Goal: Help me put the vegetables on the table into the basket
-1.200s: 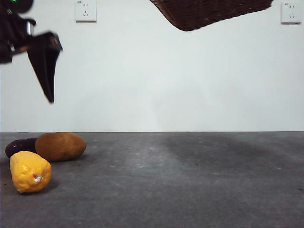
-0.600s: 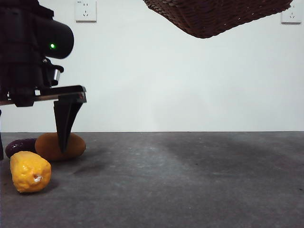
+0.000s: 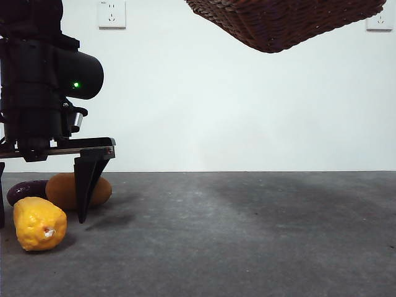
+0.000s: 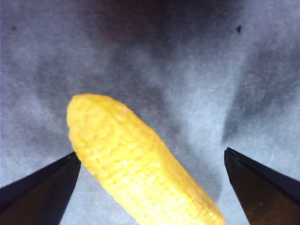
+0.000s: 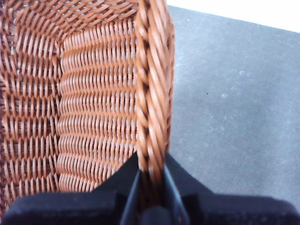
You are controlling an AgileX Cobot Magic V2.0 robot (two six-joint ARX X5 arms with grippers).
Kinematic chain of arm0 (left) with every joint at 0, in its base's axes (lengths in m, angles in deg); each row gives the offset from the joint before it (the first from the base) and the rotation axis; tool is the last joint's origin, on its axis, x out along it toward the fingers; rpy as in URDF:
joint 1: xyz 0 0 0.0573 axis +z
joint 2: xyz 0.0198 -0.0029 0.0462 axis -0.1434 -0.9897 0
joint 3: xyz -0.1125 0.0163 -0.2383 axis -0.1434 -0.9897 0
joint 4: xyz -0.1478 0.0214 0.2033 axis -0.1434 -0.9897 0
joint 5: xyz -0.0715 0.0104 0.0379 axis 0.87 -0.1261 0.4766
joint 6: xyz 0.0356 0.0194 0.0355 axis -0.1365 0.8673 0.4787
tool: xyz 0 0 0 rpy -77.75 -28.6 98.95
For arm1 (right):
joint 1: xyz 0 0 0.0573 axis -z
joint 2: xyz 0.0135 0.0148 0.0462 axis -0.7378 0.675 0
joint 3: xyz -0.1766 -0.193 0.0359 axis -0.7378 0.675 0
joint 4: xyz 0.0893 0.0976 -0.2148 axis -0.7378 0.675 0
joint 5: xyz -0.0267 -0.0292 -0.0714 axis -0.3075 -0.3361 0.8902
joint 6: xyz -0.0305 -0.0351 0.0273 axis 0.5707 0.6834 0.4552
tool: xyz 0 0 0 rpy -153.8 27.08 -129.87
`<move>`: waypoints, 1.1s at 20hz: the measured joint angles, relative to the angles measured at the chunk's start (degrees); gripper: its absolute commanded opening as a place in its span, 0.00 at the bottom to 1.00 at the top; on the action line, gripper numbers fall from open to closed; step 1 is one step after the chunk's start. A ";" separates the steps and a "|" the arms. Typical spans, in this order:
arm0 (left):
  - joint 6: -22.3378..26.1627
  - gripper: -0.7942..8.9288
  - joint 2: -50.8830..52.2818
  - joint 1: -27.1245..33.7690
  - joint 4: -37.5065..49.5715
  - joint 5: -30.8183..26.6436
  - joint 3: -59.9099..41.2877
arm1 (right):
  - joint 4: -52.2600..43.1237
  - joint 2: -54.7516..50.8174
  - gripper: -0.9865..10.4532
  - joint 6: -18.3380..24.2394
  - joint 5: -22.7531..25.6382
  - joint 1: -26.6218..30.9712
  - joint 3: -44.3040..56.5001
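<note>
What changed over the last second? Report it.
The left gripper came down from high up and now straddles the yellow vegetable, fingers open, nothing gripped yet. The basket, held aloft by the right gripper, drifted slightly. The potato and eggplant stayed put on the table.

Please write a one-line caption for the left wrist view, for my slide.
Open left gripper straddles the yellow vegetable lying on the grey table.

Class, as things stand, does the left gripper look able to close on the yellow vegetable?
Probably yes. The left gripper is open, one jaw either side of the yellow vegetable on the table, which is not yet gripped.
</note>
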 measured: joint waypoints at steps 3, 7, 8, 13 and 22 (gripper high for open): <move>0.92 0.19 0.00 -0.11 0.02 0.00 0.00 | -0.02 0.00 0.08 0.09 0.00 0.02 0.00; 2.97 0.07 0.00 -0.11 0.02 0.00 0.00 | 0.59 0.00 0.08 0.09 0.00 0.02 0.00; 3.96 0.07 0.00 -0.11 0.02 0.00 0.00 | 1.11 0.00 0.08 0.11 0.00 0.02 0.00; 10.54 0.07 1.38 -0.11 2.36 0.57 0.00 | 3.61 0.00 0.08 0.00 0.28 0.00 0.00; 21.35 0.07 27.91 -0.92 9.38 6.14 0.00 | 0.98 0.79 0.08 -5.64 3.21 0.00 8.70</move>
